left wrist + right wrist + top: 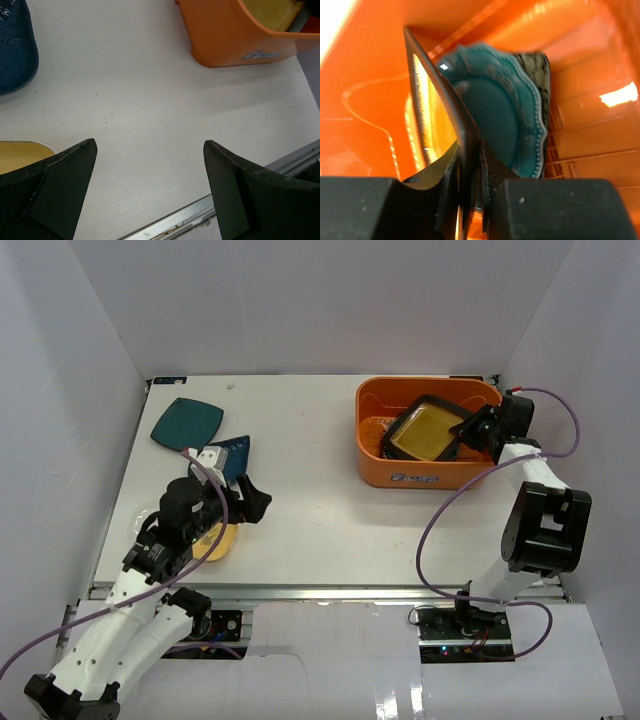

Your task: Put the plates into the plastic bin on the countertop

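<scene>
The right tool (pixel 469 150) clamps the black-rimmed amber square plate (pixel 422 433) inside the orange plastic bin (pixel 375 465), apparently tilted. The left tool (pixel 149 143) gapes above the white surface (pixel 150 75).

The label (pixel 416 478) on the plastic bin (pixel 470 476) bears unreadable blue lettering.

Amber plate (pixel 422 433) — tilted in bin (pixel 450 472)

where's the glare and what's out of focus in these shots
right wrist: glare patches on the walls of the orange bin, scalloped teal plate soft, near jaws blurred; left wrist: jaws slightly soft, countertop sharp and evenly lit; top external: even light, all in focus
</scene>
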Controlling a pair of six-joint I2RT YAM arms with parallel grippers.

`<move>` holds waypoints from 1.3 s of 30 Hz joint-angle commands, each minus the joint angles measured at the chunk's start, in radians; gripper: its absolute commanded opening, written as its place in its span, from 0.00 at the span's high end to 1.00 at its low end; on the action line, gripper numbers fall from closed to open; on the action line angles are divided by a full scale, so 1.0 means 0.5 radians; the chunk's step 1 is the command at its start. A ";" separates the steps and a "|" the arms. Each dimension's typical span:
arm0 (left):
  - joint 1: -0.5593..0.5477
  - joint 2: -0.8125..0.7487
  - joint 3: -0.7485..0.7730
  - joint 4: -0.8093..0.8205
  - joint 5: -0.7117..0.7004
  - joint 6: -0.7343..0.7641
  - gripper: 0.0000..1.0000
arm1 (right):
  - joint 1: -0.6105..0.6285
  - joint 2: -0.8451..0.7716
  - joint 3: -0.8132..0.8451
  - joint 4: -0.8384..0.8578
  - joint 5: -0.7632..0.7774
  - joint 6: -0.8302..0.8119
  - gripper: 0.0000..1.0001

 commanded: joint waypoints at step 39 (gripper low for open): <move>1.194 1.507 0.469 0.365 -0.395 -0.326 0.17 | 1.139 -1.340 -0.681 0.505 0.297 -0.041 0.16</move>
